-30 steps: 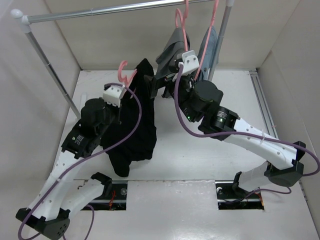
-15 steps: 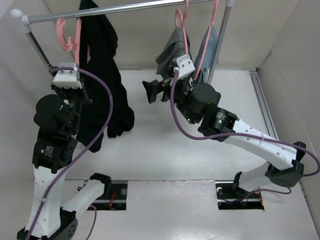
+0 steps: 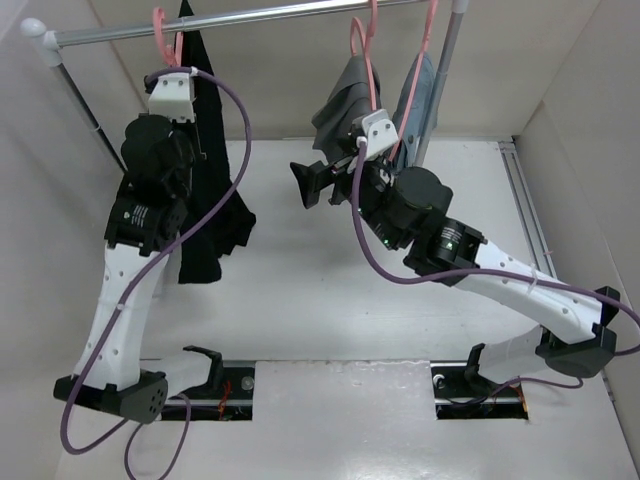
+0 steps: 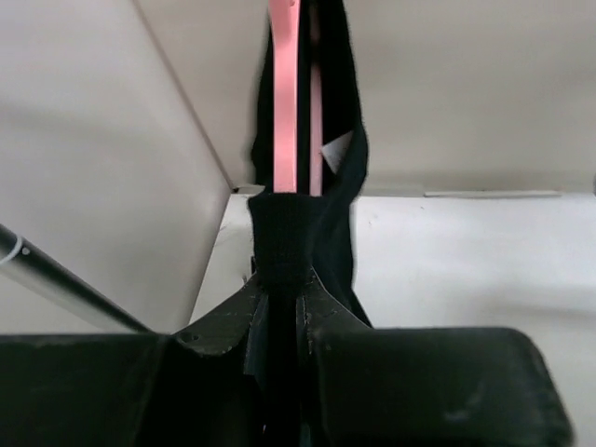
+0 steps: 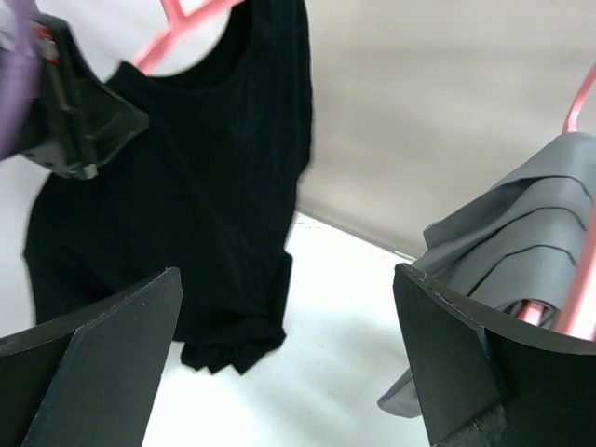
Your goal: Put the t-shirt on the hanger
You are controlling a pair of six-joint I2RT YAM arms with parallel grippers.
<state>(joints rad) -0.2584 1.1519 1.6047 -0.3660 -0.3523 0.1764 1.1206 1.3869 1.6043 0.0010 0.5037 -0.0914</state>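
The t-shirt [image 3: 215, 215] hangs on the hanger [image 4: 282, 93], lifted to the left end of the rail [image 3: 270, 17]. Dressing looks done, so hanging up is the step in hand. The left pincer [image 4: 279, 284] is clamped tight on the t-shirt at the hanger's neck. The right pincer [image 3: 312, 183] gapes wide, empty. Next: seat the hook over the rail — whether it already rests there I cannot tell — then let go.

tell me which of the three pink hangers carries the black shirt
The leftmost hanger, by the rail's left end, wearing the black t-shirt. The two at the right hold a grey garment and a blue-grey garment.
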